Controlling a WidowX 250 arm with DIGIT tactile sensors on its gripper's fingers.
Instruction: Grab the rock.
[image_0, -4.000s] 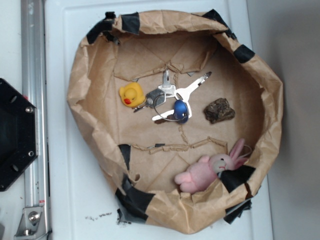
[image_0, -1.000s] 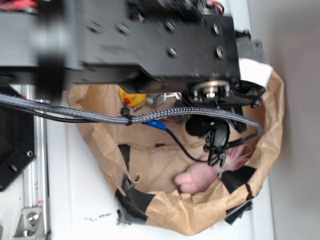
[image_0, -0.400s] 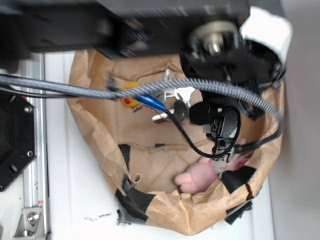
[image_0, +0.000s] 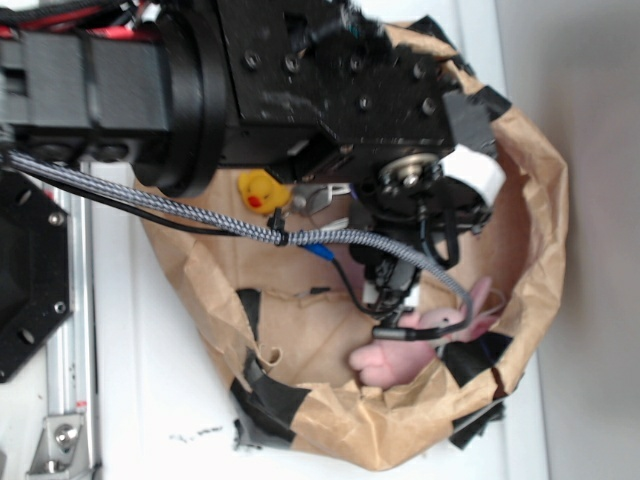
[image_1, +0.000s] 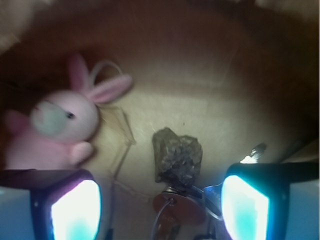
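Note:
In the wrist view the rock (image_1: 177, 155), a dark lumpy grey-brown stone, lies on the brown paper floor just ahead of my gripper (image_1: 160, 210). The gripper is open, and its two glowing fingertips (image_1: 75, 210) stand wide apart at the bottom corners with part of the keys between them. The rock sits slightly right of the middle of the gap and touches the bunch of keys (image_1: 175, 212). In the exterior view the black arm (image_0: 330, 90) reaches over the bowl and hides the rock.
A pink plush bunny (image_1: 55, 127) (image_0: 400, 345) lies left of the rock. A yellow rubber duck (image_0: 262, 190) and part of the keys (image_0: 322, 196) peek out under the arm. All sit inside a crumpled brown paper bowl (image_0: 540, 210) with raised walls.
The arm came in over the bowl and covered the rock, then shifted left and down in the last half second. The objects have not moved.

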